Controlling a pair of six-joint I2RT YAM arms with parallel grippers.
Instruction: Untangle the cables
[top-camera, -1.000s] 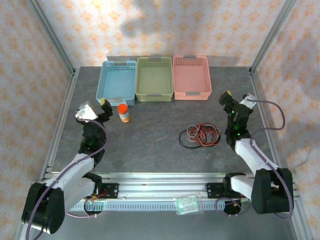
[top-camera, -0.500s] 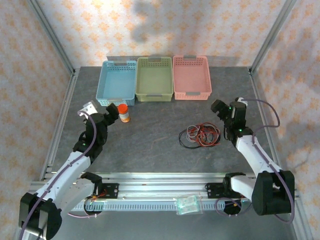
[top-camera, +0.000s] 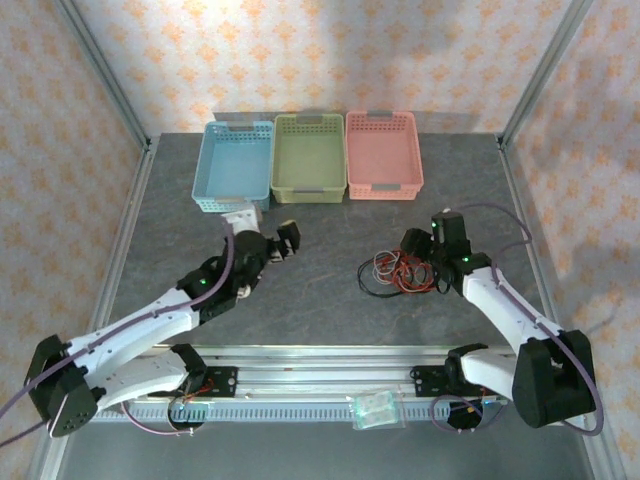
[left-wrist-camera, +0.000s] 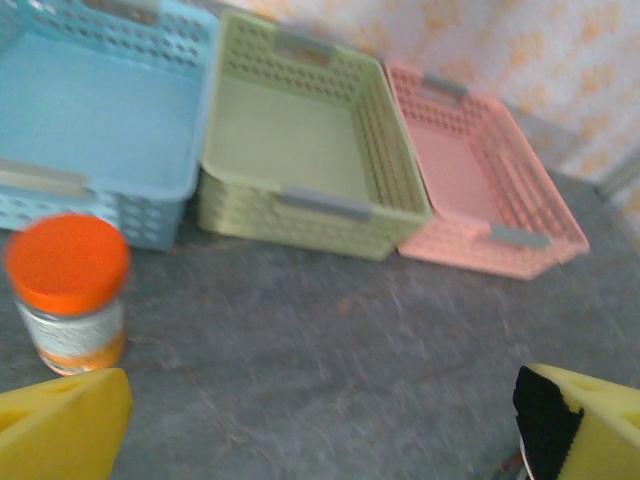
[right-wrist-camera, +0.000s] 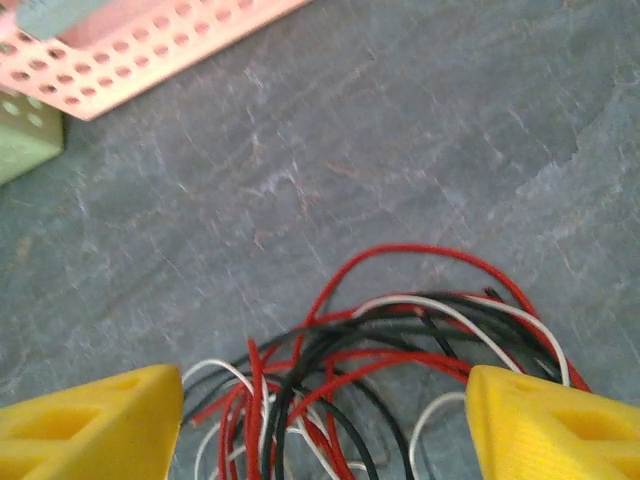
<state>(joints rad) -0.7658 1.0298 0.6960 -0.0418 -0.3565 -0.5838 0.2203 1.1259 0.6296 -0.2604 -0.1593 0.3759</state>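
- on the bench (top-camera: 320, 290), on the arms' side of the pink basket (top-camera: 382, 155) and well apart from it, the cables (top-camera: 400, 272) lie in one heap of red, black and white loops crossing each other. none is pulled free, so the untangling looks barely begun.
- the right gripper (top-camera: 413, 245) sits low over the edge of the heap that faces the pink basket. in its wrist view its jaws stand spread, with strands between the two yellow fingers (right-wrist-camera: 90, 420) and nothing pinched. this reads as lining up to pinch a few loops.
- the right arm reaches inward from its base, wrist tipped down at the heap.
- the left gripper (top-camera: 283, 238), jaws spread wide and empty, hovers well to the left of the pink basket. its arm stretches low and diagonal across the bench, with an orange-lidded jar (left-wrist-camera: 68, 290) just ahead of one finger. it is likely placed to take the heap's other side.
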